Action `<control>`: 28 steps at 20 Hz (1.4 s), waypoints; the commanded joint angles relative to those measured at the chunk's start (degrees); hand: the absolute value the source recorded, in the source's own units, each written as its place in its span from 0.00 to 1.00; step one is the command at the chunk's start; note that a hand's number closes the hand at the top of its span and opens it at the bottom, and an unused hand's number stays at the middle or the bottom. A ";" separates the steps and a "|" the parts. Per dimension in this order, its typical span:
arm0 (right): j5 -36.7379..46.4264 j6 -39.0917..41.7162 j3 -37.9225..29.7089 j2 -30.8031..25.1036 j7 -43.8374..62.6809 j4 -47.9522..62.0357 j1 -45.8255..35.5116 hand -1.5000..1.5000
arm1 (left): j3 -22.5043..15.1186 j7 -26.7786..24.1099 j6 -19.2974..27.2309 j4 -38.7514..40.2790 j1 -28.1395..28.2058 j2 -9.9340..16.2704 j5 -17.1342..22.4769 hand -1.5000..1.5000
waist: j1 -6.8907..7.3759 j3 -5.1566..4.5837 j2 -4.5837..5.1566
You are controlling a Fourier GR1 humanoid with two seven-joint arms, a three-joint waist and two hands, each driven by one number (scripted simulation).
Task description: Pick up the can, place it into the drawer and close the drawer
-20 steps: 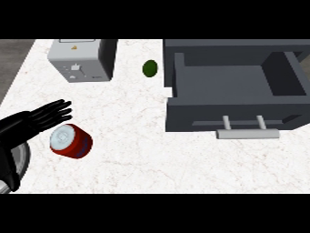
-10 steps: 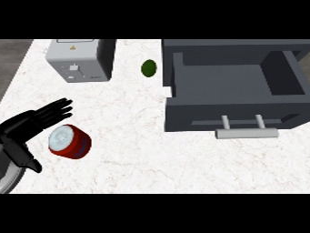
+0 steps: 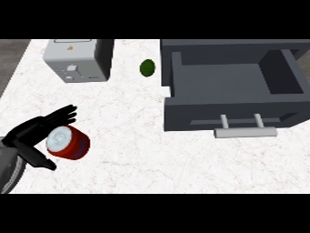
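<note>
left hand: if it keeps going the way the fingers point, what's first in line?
The left hand points up and right, fingers passing just behind the can. Beyond them the counter looks free up to the green object, though depth is unclear.

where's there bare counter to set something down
Bare counter runs from the can rightward, below the open drawer and its handle. A narrower strip lies between toaster and drawer, holding only a green fruit. Crowded where the left hand brackets the can.
</note>
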 commanded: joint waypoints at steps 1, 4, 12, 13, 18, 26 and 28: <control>0.85 -1.86 0.80 0.65 2.23 -1.61 -1.22 0.00 | -1.79 -8.57 -4.02 5.67 -1.99 -2.79 -2.45 0.00 | -0.23 -0.08 0.20; -2.40 -0.34 -1.48 0.78 2.62 -3.81 1.91 0.00 | -2.92 -11.47 -5.96 5.80 -0.12 -0.89 -3.01 0.00 | -0.09 -0.03 -0.15; -3.24 -0.43 -1.12 1.81 4.62 -6.12 2.49 0.00 | -4.15 -10.94 -4.02 11.63 -3.98 -4.15 -2.73 0.00 | -0.67 -0.05 -0.01; -4.28 -0.23 -2.14 1.14 3.17 -3.09 0.61 0.00 | -4.00 -12.13 -4.96 11.79 -3.96 -2.98 -2.56 0.00 | -0.36 -0.02 0.02; -4.37 0.64 -2.02 0.74 4.55 -4.58 1.60 0.00 | -4.19 -11.28 -6.38 13.58 -3.75 -3.93 -1.16 1.00 | -0.40 -0.07 0.06; -3.24 0.86 -0.88 3.27 4.04 -5.33 1.97 0.00 | -5.32 -5.55 -11.42 10.91 -6.08 -8.31 3.00 1.00 | -0.28 -0.01 -0.14; -4.44 2.21 -2.82 2.12 3.32 -4.07 2.84 0.00 | -5.55 -5.11 -13.14 8.87 -5.45 -8.76 4.44 1.00 | 0.13 0.08 -0.45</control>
